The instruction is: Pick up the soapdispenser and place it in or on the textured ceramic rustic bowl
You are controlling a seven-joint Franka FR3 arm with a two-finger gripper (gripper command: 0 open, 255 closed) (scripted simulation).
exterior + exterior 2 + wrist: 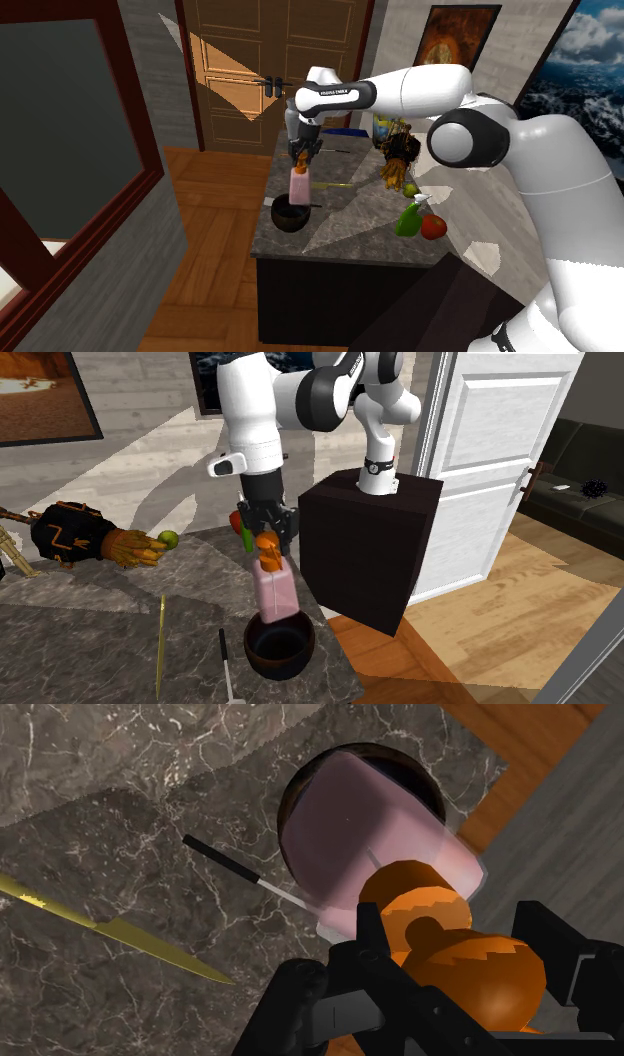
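One white robot arm reaches from its black box stand (370, 552) over a dark marbled surface (100, 642), its black end effector (265, 532) closed on the orange pump top (430, 904) of a pink soap dispenser (273, 587). The bottle hangs upright from the fingers (372, 949), directly over a dark round bowl (282, 670) that sits near the surface's edge, close to the stand. Seen from the second exterior view, the dispenser's base is level with the bowl's mouth; whether it touches the bowl cannot be told. The wrist view looks down past the pump, the pink body covering most of the bowl's opening. Just beside the bowl, on the side away from the stand, lies a thin black-handled utensil (228, 662), and beyond it a long yellow knife (161, 642), both flat on the stone and apart from each other. Farther along, at the second exterior view's left, a dark bundle with orange tips (100, 542) lies on its side. In the shoulder view, a green bottle with a white top (408, 218) and a red round thing (433, 227) sit touching at the surface's near right, well apart from the bowl. A brown wooden door (270, 60) stands behind the surface.
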